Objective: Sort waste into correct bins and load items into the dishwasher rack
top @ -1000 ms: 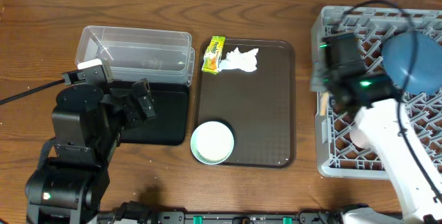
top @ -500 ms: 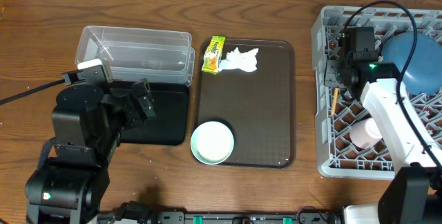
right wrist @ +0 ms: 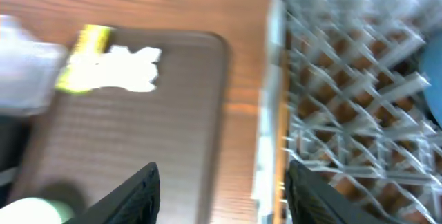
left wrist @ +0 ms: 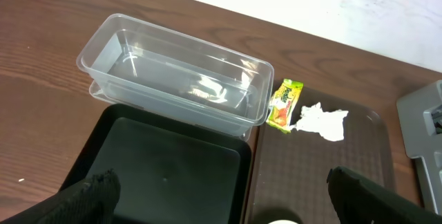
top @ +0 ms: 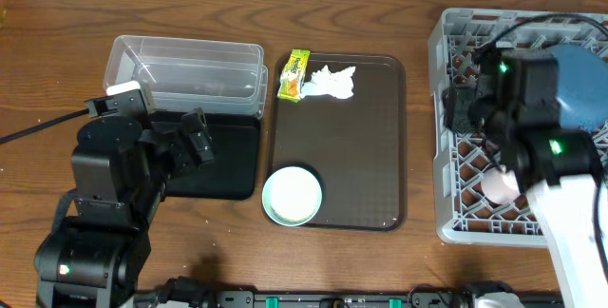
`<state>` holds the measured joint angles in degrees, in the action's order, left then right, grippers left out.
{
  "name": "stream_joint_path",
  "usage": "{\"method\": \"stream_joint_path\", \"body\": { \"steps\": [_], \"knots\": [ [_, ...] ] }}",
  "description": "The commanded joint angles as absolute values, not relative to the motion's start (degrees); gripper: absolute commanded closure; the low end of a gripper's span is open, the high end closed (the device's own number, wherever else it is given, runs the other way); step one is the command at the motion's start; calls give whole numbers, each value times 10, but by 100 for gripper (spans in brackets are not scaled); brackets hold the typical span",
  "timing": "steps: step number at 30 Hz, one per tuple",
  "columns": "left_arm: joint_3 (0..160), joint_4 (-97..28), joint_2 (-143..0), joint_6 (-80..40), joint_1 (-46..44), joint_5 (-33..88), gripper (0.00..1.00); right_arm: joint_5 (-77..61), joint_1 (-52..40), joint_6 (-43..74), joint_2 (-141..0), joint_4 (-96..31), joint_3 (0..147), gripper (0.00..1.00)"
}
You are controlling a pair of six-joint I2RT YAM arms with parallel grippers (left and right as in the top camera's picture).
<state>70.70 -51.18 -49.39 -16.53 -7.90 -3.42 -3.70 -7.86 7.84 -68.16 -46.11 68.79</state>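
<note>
The yellow-green wrapper (top: 294, 74) and white tissue (top: 331, 82) lie at the brown tray's far end, also seen as wrapper (left wrist: 285, 103) and tissue (left wrist: 321, 121). A pale green-white bowl (top: 292, 195) sits at the tray's near end. The grey rack (top: 446, 215) holds the blue bowl (top: 581, 85) and pink cup (top: 501, 187). My right gripper (top: 459, 108) hangs open over the rack's left edge, its jaws (right wrist: 222, 172) empty. A blurred thin wooden strip (right wrist: 280, 131), perhaps a chopstick, runs along the rack's left wall. My left gripper (left wrist: 224, 186) is open above the black tray (left wrist: 166, 169), beside the clear tub (left wrist: 176, 79).
The brown serving tray (top: 366, 156) lies between the bins and the rack. The clear tub (top: 185, 72) and black tray (top: 228, 161) stand left of it, partly under my left arm. The right wrist view is blurred by motion.
My right gripper has gone from shut to open over the rack's left side. The wooden stick at its fingers half a second ago no longer shows there. The left arm has not moved.
</note>
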Motion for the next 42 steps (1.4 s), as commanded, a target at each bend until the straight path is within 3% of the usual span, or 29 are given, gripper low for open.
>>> {"method": "stream_joint_path", "body": {
  "steps": [1,13,17,18,19,25,33,42],
  "knots": [
    [711,-512,-493,-166,-77,-41,2,-76,-117,76,-637,-475,698,41],
    [711,-512,-493,-166,-77,-41,2,-89,-276,106,-652,-474,697,38],
    [711,-512,-494,-166,-77,-41,2,-95,-298,109,-674,-472,697,26],
    [711,-512,-494,-166,-77,-41,2,-95,-302,117,-675,-468,697,19],
    [711,-512,-494,-166,-77,-41,2,-95,-305,127,-675,-464,697,1],
    [711,-512,-493,-166,-77,-41,2,-115,-305,233,-675,-448,697,1],
    [711,-512,-493,-166,-77,-41,2,-103,-251,225,-640,-520,698,1],
    [711,-512,-494,-166,-77,-41,2,-37,-135,11,-487,-519,685,1]
  ]
}}
